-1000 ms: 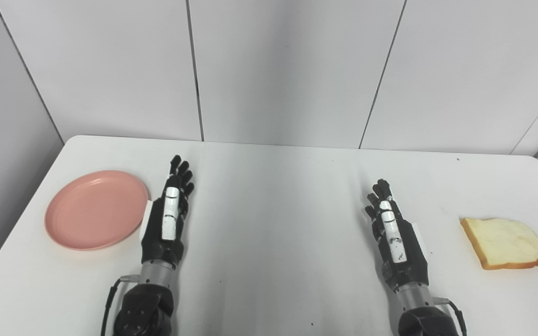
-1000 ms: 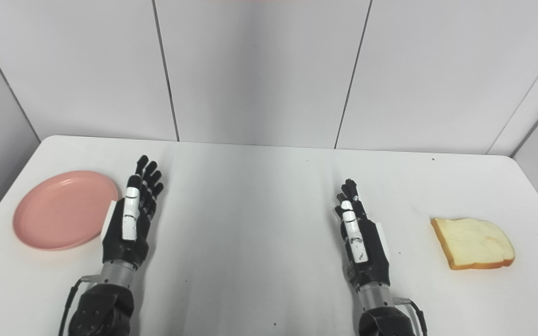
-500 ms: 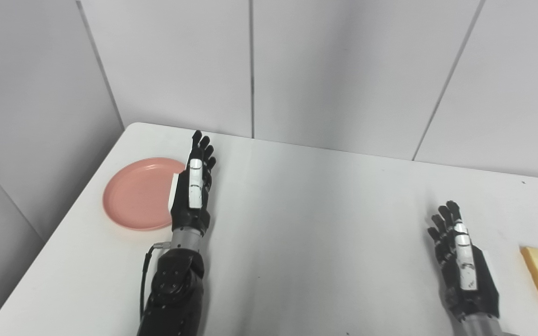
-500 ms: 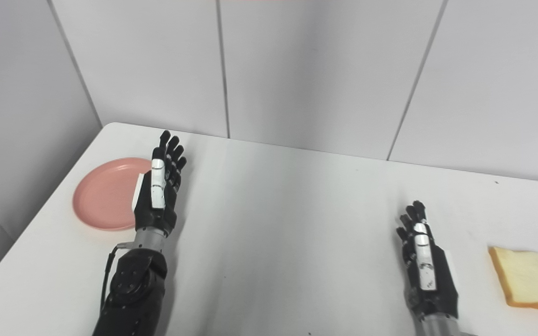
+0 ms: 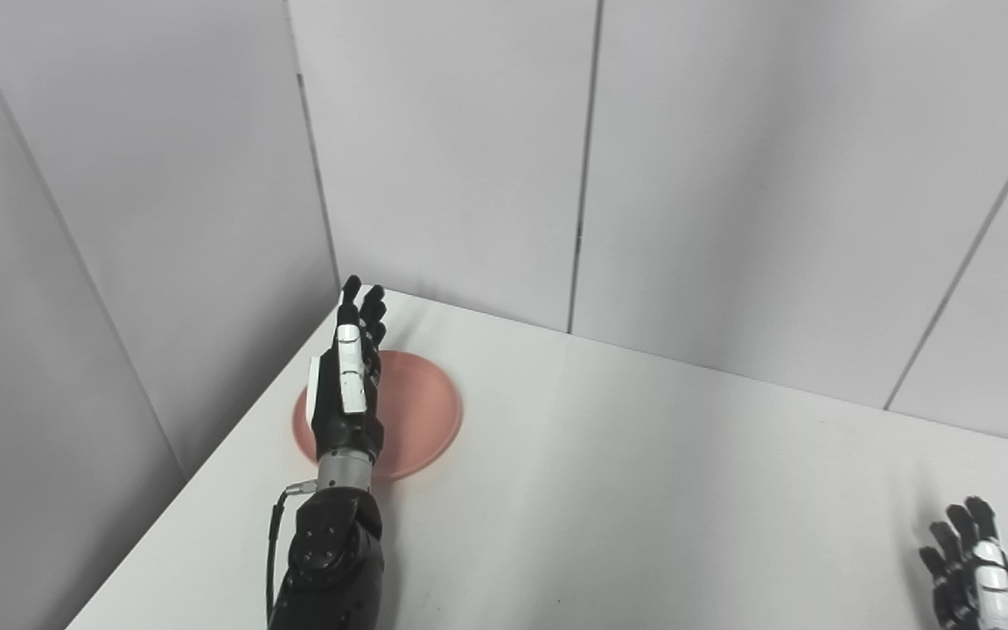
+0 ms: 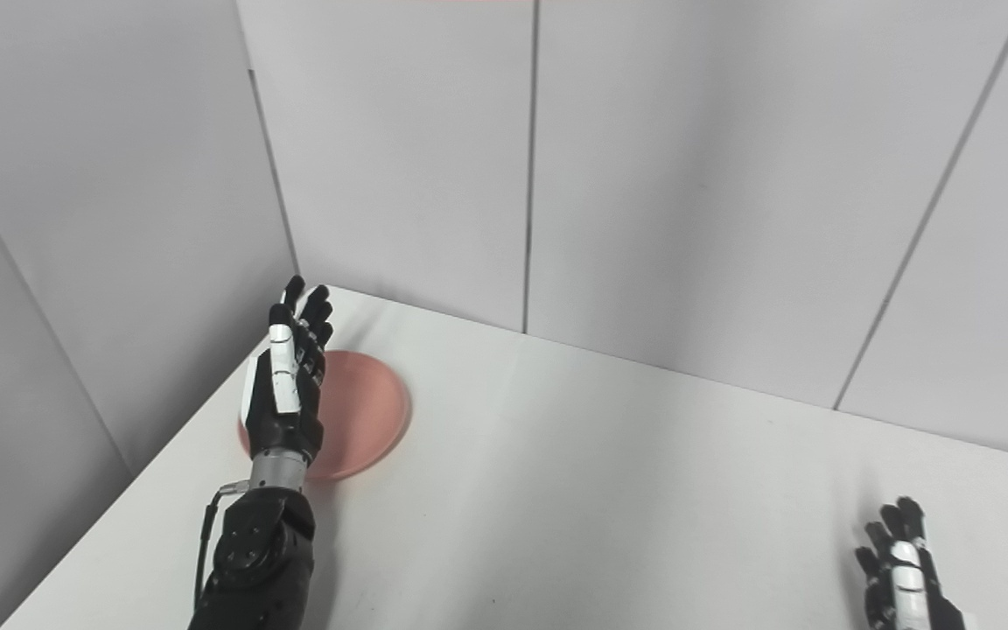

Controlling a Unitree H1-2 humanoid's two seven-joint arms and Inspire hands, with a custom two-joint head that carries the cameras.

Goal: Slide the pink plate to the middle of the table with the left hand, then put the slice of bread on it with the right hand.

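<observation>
Where the left eye view looks at the far left corner of the white worktop (image 5: 644,490), the pink plate (image 5: 421,411) lies flat near the left edge, close to the grey wall panels (image 5: 443,157). Left hand (image 5: 345,385) is over the plate's left part, fingers straight & apart, pointing to the back corner, holding nothing. If it touches the plate, cannot tell. Its black arm (image 5: 329,560) comes in from the bottom. Right hand (image 5: 976,577) is at the bottom right corner, cut by the frame; fingers look stretched and apart, w/o anything in them. Bread is out of this view.

From the right eye view, same scene a bit shifted. Plate (image 6: 364,416) shows more on the right side of the left hand (image 6: 283,394), which covers its left rim. Hand is flat and spread, not gripping. Right hand (image 6: 906,577) is low on the worktop (image 6: 600,490), well apart from the plate, fingers extended, empty.
</observation>
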